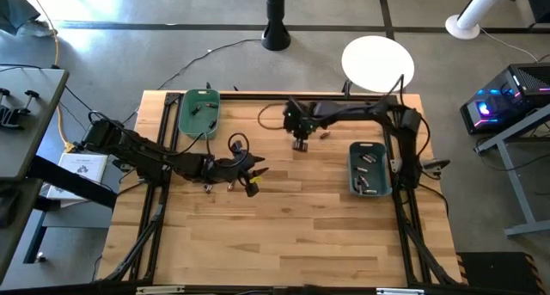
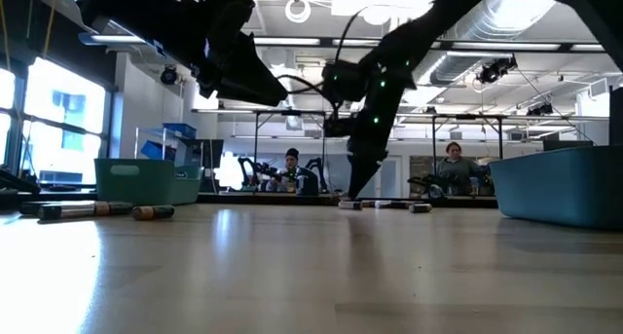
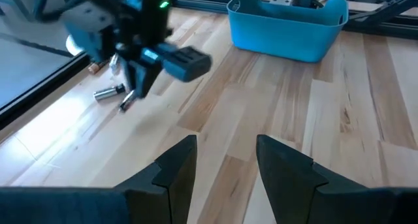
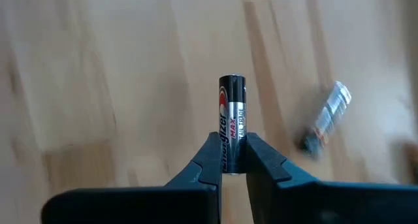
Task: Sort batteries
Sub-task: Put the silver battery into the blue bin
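My right gripper (image 4: 232,140) hangs over the far middle of the table (image 1: 299,143), fingers pointing down, shut on a black-and-silver battery (image 4: 232,100). Another battery (image 4: 324,124) lies on the wood beside it, and a few more lie close by (image 1: 324,133). My left gripper (image 3: 225,145) is open and holds nothing. It hovers left of the table's centre (image 1: 253,176), with two batteries (image 2: 73,209) lying on the table near it. The green bin (image 1: 199,113) stands at the far left and the blue-grey bin (image 1: 369,168) at the right; both hold batteries. My right gripper pinches the black-and-silver battery by one end (image 4: 232,149) between its two fingertips. The fingers come from above and lie along the battery. Most of its length sticks out past the fingertips (image 4: 212,152), pointing down at the table. I cannot tell whether its free end touches the wood.
The wooden table (image 1: 284,235) has a dark frame rail around its edge (image 1: 258,95). Loose batteries lie by the far rail (image 3: 108,92). Cables trail on the far left of the table. People sit in the room behind (image 2: 454,164).
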Controlling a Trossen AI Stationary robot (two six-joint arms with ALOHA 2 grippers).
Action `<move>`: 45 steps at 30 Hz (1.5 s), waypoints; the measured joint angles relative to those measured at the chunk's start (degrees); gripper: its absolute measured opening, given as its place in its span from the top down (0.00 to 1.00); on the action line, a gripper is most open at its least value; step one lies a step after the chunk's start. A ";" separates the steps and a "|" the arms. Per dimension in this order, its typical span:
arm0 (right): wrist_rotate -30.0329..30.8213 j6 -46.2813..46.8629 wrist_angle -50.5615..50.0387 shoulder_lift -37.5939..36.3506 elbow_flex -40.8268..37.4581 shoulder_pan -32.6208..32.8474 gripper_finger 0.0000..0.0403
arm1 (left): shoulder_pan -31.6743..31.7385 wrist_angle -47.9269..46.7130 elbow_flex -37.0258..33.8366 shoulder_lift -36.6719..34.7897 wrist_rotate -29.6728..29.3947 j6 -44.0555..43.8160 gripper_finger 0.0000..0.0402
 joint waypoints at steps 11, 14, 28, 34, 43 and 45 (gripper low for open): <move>18.67 25.93 -4.32 -27.11 -22.80 15.12 0.95 | -1.63 0.12 0.00 0.01 -0.48 0.45 0.62; 22.27 41.57 -13.23 -35.28 -25.96 21.99 0.95 | -1.58 0.17 0.00 0.00 -0.56 0.52 0.62; 3.08 88.65 -36.63 -40.45 -32.61 34.68 0.95 | -0.69 6.77 0.00 0.01 0.06 6.71 0.62; -0.43 86.10 -30.10 -40.58 -39.21 31.80 0.95 | -0.69 6.46 0.00 0.01 1.52 6.69 0.62; 0.37 80.05 -26.71 -40.60 -39.68 26.07 0.91 | -0.69 6.57 -0.02 -0.01 1.69 6.48 0.62; 0.81 78.55 -26.36 -40.60 -39.68 25.55 0.91 | -0.69 6.56 0.00 0.01 1.69 6.23 0.62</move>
